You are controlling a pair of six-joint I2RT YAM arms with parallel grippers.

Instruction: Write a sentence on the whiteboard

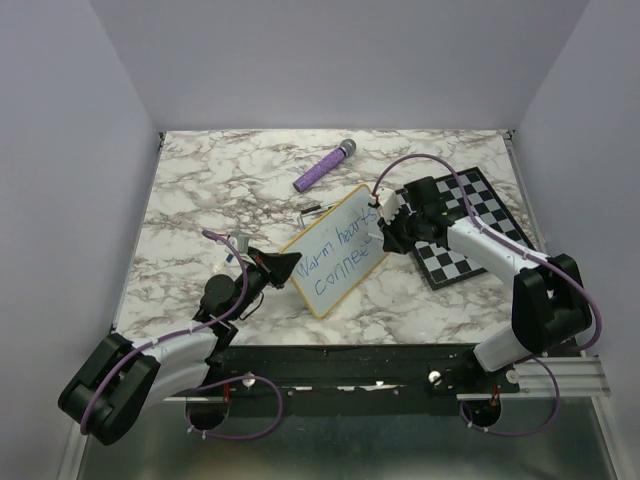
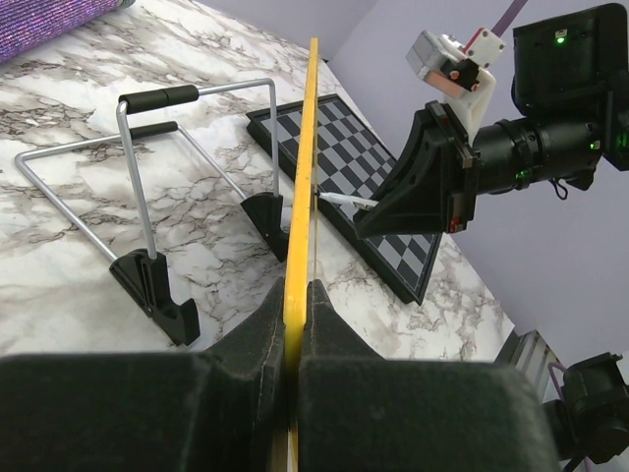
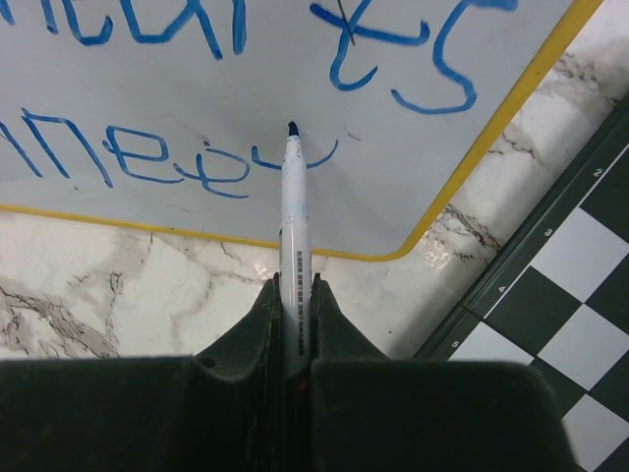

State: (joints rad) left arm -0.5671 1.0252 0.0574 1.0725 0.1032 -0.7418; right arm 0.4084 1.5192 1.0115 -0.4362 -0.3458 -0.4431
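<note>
From above, the whiteboard [image 1: 345,215] stands tilted, with the chessboard [image 1: 470,225] just right of it. Its blue sentence [image 1: 335,258] reads "Warm hearts", then what looks like "connec". The left gripper [image 1: 285,265] meets the whiteboard's left corner and the right gripper [image 1: 385,235] its right side.

Left wrist: the fingers [image 2: 256,344] are clamped on the whiteboard's yellow frame.

Right wrist: the jaws pinch a marker [image 3: 294,216], its tip against the whiteboard beside the last letter.

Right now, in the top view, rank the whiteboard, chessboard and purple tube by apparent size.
Largest, unranked: whiteboard and chessboard. They look about alike, and the right arm hides part of the chessboard.
Smallest: purple tube, clearly.
</note>
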